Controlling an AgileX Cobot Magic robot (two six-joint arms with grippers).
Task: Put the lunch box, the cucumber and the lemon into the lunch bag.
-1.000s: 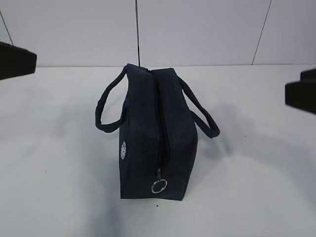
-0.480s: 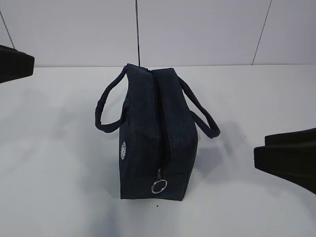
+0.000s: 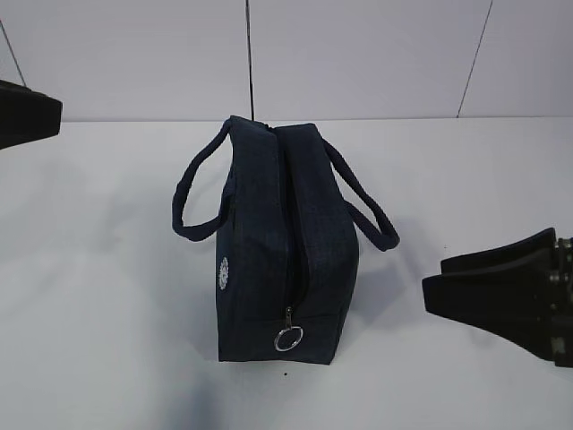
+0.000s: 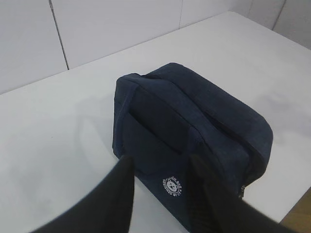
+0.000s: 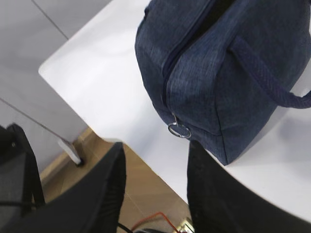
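The dark navy lunch bag point(image 3: 269, 242) stands mid-table, its zipper drawn almost to the near end, where the silver ring pull point(image 3: 288, 339) hangs. Both loop handles droop to the sides. My right gripper point(image 3: 434, 279) hovers open to the right of the bag's near end, apart from it; in the right wrist view the ring pull point(image 5: 180, 130) lies just beyond its empty fingertips point(image 5: 194, 150). At the far left my left gripper point(image 3: 49, 112) is open and well away from the bag, looking down on the bag's logo point(image 4: 173, 185). The lunch box, the cucumber and the lemon are out of view.
The white table point(image 3: 107, 296) runs back to a panelled wall. In the right wrist view the table's near edge point(image 5: 160, 165) sits under the gripper, with wooden floor point(image 5: 146, 194) and a black stand point(image 5: 14, 170) below.
My right gripper has come down and leftward, from the upper right edge to beside the bag's near end. The left gripper and the bag have hardly moved.
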